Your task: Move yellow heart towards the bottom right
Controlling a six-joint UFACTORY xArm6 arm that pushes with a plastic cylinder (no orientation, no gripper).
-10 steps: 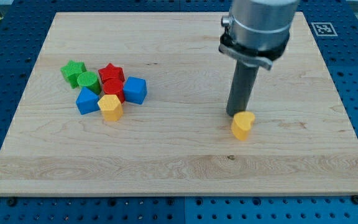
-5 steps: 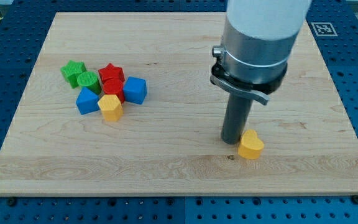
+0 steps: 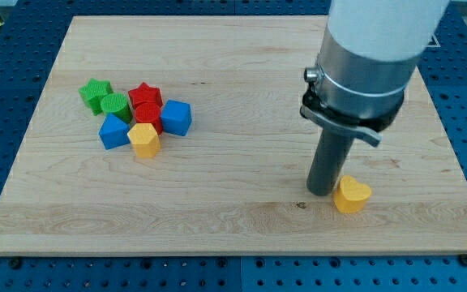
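The yellow heart (image 3: 352, 195) lies on the wooden board (image 3: 242, 227) in the lower right part of the view. My tip (image 3: 322, 191) stands on the board right against the heart's left side, touching it. The dark rod rises from there into the large grey and white arm body (image 3: 367, 57), which hides part of the board's upper right.
A cluster of blocks sits at the view's left: a green star (image 3: 95, 94), a green cylinder (image 3: 114, 106), a red star (image 3: 145, 95), a red block (image 3: 147, 113), a blue cube (image 3: 176, 118), another blue block (image 3: 113, 131) and a yellow hexagon (image 3: 143, 139).
My tip and the arm have moved down and to the right, pushing the yellow heart the same way. The cluster at the left has not moved.
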